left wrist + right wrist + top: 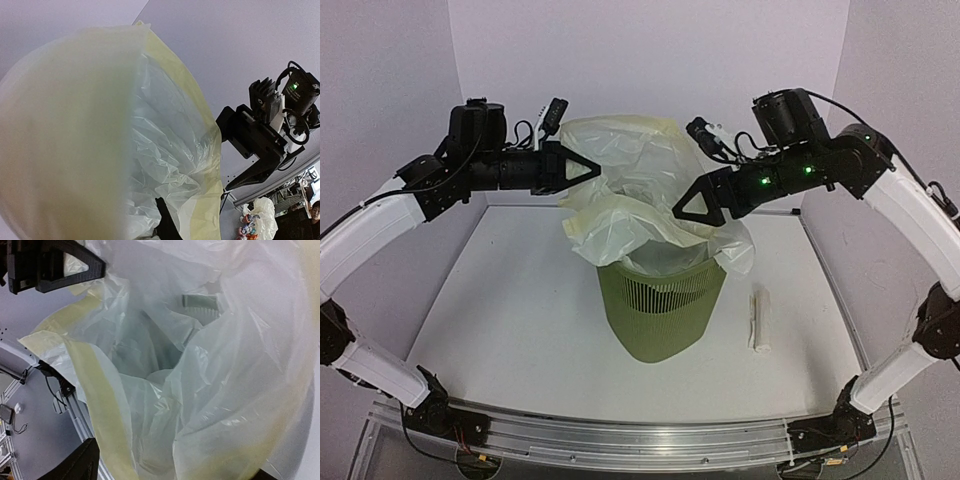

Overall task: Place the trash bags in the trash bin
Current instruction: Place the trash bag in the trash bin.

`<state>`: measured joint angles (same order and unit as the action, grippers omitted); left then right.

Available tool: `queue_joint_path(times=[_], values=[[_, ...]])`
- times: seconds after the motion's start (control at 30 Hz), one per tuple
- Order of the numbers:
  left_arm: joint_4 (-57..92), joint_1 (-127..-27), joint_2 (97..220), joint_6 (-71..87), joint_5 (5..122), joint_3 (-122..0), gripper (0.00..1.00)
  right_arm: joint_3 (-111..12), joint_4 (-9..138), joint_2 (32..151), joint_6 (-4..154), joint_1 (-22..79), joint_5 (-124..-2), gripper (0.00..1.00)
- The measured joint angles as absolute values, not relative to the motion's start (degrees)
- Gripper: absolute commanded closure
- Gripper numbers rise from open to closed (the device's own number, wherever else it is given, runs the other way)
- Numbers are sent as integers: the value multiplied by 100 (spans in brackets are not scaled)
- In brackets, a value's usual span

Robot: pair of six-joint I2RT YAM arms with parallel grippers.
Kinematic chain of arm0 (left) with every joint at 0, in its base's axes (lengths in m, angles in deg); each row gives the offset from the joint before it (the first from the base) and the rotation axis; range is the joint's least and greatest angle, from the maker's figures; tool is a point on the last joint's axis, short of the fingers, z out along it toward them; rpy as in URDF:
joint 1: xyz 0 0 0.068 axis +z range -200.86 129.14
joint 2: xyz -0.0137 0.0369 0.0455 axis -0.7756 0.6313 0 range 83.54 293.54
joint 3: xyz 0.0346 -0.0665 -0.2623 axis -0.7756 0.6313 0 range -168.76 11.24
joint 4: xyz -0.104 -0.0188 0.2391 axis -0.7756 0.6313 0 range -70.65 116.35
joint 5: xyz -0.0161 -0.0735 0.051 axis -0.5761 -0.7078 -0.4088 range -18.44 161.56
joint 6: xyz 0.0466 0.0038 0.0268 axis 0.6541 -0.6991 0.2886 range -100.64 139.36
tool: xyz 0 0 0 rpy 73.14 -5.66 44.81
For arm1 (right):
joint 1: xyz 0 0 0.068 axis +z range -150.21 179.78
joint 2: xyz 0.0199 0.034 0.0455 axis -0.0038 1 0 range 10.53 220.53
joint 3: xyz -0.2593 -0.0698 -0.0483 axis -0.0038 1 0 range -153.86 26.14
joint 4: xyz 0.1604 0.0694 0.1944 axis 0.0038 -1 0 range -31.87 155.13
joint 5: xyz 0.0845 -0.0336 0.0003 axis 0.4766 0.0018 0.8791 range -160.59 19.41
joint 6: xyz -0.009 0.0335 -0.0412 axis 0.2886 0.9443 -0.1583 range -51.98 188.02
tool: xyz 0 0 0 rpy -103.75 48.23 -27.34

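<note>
Translucent trash bag (640, 190) stands out of the green trash bin (660, 310) on the bench (520, 300) — I see the left tool (590, 170) pinched shut on its edge, the right tool (685, 207) spread wide, unclamped.

trash bag (630, 215): translucent yellowish-white | trash bin (660, 315): olive-green, fine slats | small roll (759, 320): white

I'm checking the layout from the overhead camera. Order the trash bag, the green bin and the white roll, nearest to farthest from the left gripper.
From the left gripper, in the top view:
1. trash bag, right at its fingertips.
2. trash bin, lower down, toward the middle.
3. white roll, lying beyond the bin's right side.
</note>
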<state>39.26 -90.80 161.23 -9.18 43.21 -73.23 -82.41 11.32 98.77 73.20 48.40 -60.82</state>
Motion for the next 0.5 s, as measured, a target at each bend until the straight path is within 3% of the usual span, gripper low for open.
queue_joint_path(times=[0.3,0.5], values=[[3888,-9080,15773,-897,4801,-6881,100,-7954,1156,9064,6971,4661,-7806,13],[3880,-9080,15428,-899,5054,-6766,100,-7889,906,9062,7146,4311,-8452,18]])
